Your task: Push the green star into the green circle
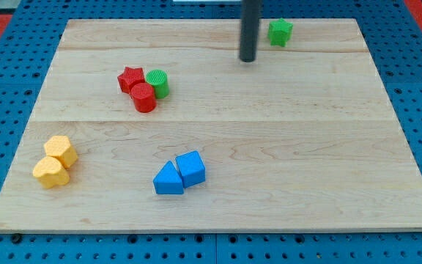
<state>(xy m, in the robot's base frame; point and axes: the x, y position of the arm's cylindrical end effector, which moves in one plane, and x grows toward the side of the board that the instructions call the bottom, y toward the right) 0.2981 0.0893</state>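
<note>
The green star [280, 31] lies near the view's top edge of the wooden board, right of centre. The green circle [157, 83] stands at upper left of centre, touching a red circle [143, 97] and next to a red star [130, 78]. My tip [248, 59] is on the board just left of and slightly below the green star, a short gap apart from it. The green circle is far to the left of my tip.
Two yellow blocks [61, 150] [50, 172] sit together at the view's lower left. A blue triangle [168, 180] and a blue block [191, 168] touch at bottom centre. The board [306, 147] lies on a blue pegboard.
</note>
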